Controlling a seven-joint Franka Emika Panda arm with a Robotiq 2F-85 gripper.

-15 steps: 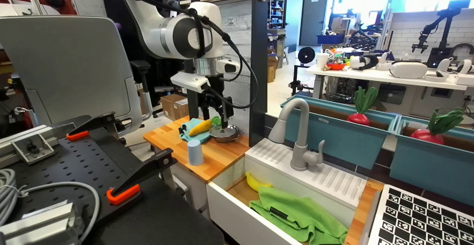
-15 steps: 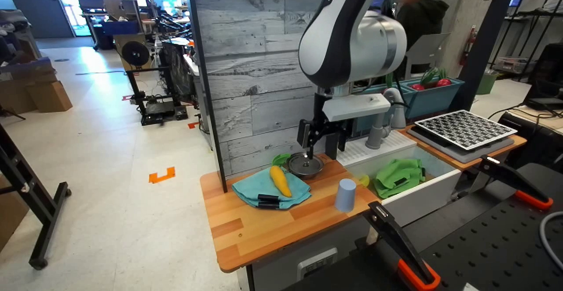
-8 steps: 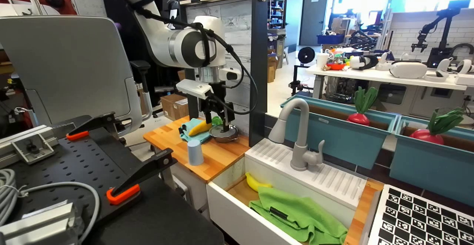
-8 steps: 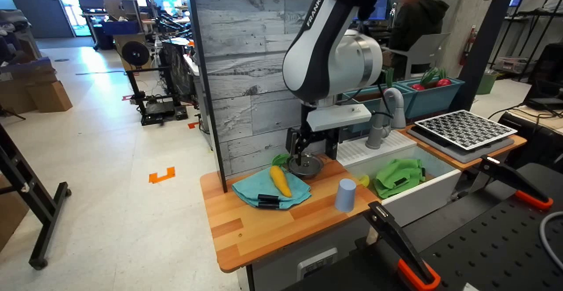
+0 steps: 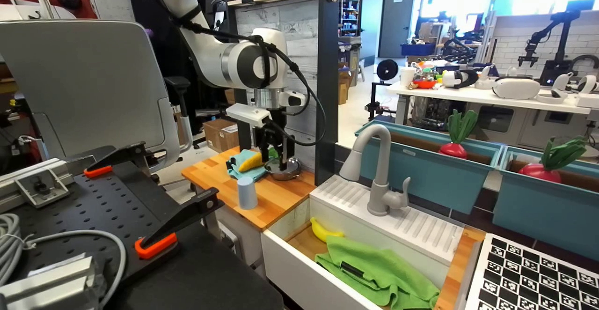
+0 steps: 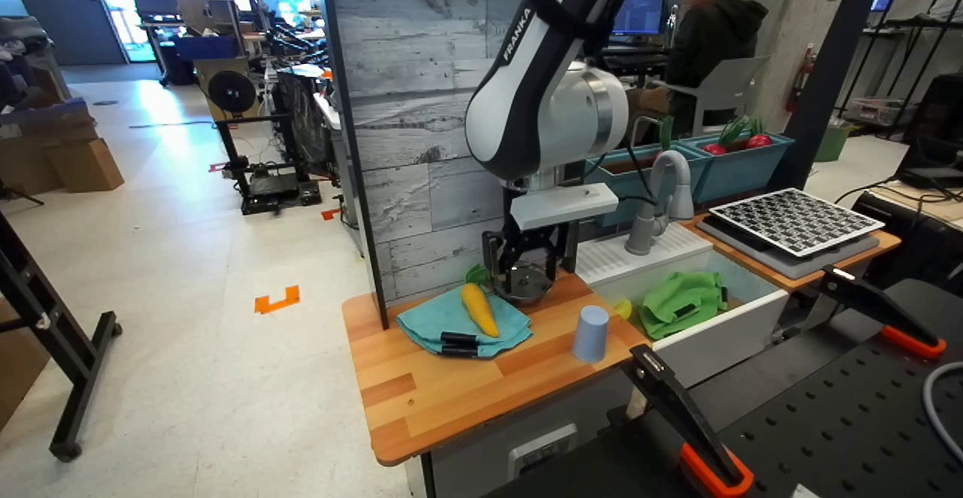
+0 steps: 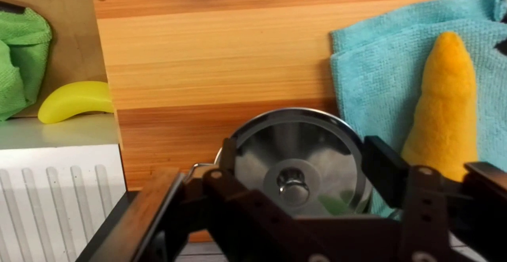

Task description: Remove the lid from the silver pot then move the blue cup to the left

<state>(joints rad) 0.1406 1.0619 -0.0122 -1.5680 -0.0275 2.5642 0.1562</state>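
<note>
We see the fingers (image 7: 384, 171) spread wide in the wrist view, one to each side of the knob (image 7: 294, 192) on the lid (image 7: 293, 143); whether either touches the lid, we cannot tell. The lid rests on the silver pot (image 5: 286, 177) — a patch of green showing in its shiny surface. Above, in both exterior views, the white-and-black arm (image 6: 519, 110) hangs over the pot, beside a panel (image 6: 421, 107) of grey wooden planks.

Just beside the pot, we find a folded turquoise cloth (image 7: 368, 68), a yellow carrot (image 7: 443, 103) lying on it. The blue cup (image 6: 591, 336), plain and untouched, stands on the wooden worktop (image 6: 421, 419) — well apart from the fingers and near the edge, toward the sink (image 6: 722, 335).

In the white sink, we spot a yellow banana (image 7: 77, 99) near a crumpled green cloth (image 5: 383, 272). Behind it rises a grey faucet (image 5: 381, 174); farther back, blue-green planters (image 5: 430, 174) carry red vegetables (image 5: 453, 151) with green leaves. Across the sink from the cup, a black-and-white board (image 6: 797, 220) lies flat. In the foreground, black-and-orange clamps (image 5: 180, 218) stand by a perforated black surface (image 5: 107, 202). At rear, in an exterior view, we make out a seated person (image 6: 715, 43), face blurred.
</note>
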